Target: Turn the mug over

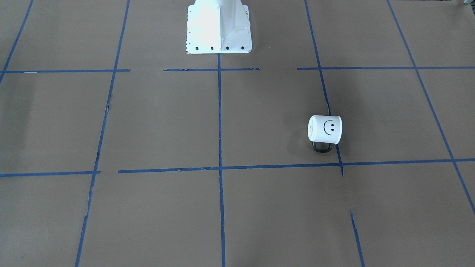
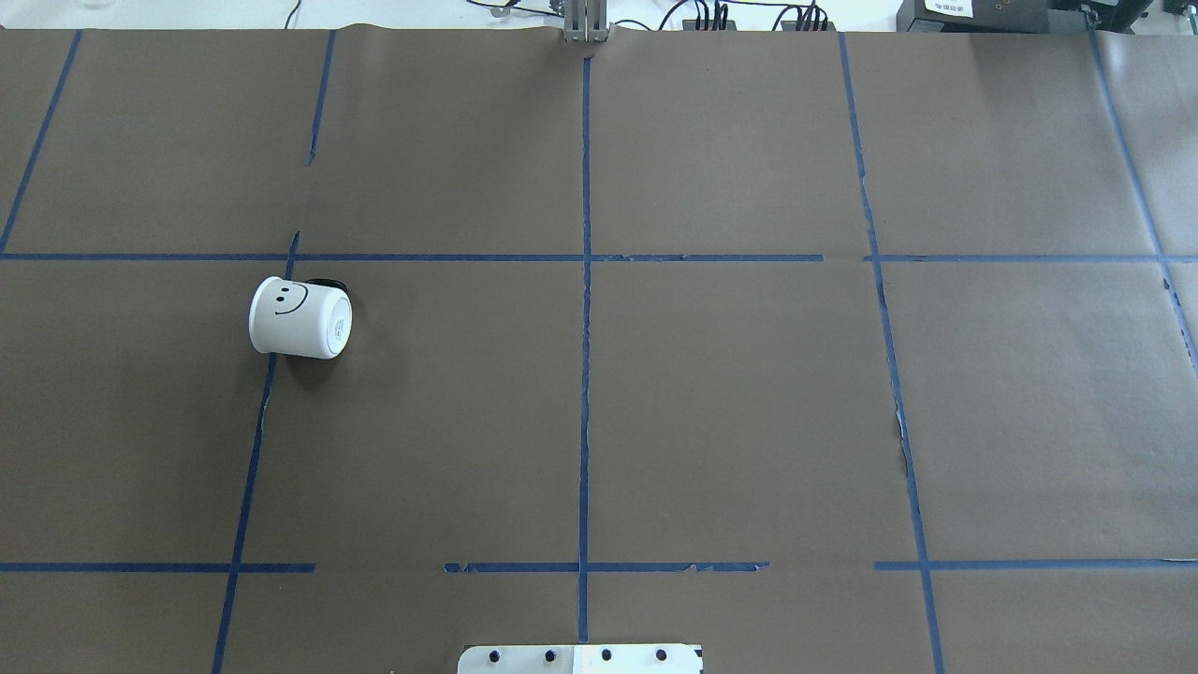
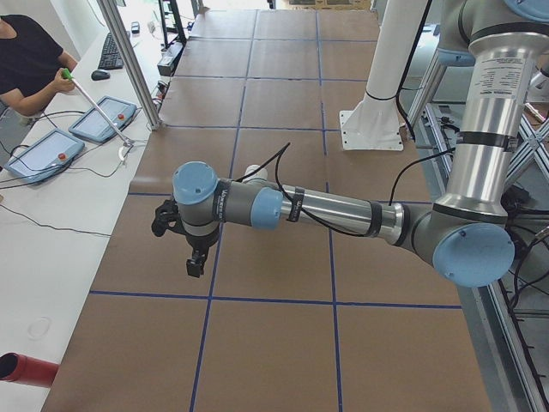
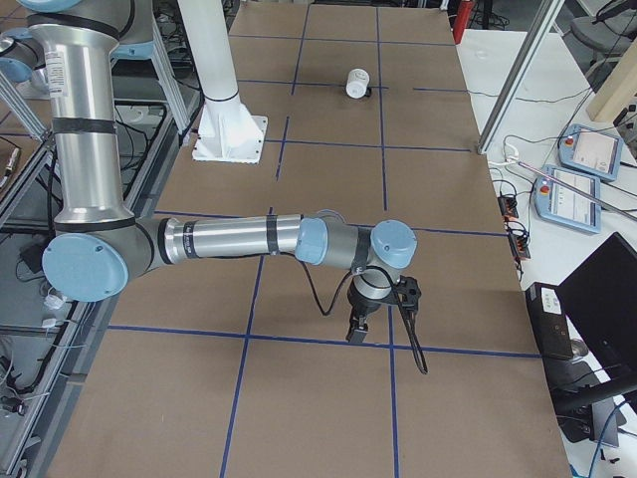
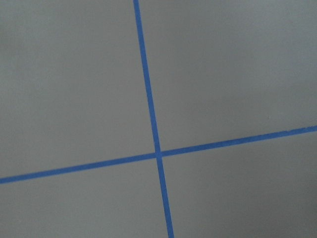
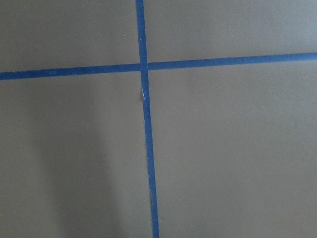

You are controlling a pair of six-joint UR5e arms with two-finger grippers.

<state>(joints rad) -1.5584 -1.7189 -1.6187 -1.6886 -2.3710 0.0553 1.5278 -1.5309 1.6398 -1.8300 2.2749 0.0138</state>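
One mug [image 2: 299,318] on side, handle [image 2: 325,283] mostly hidden overhead

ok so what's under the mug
The mug lies on its side on the brown paper, over a blue tape line. The stretch beneath it is hidden.

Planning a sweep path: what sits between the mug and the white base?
Only brown paper crossed by blue tape, from mug to base, in the overhead view.

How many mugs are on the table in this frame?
1. The mug lies on its side on the robot's left half of the table, across a blue tape line. No other shows in any view.
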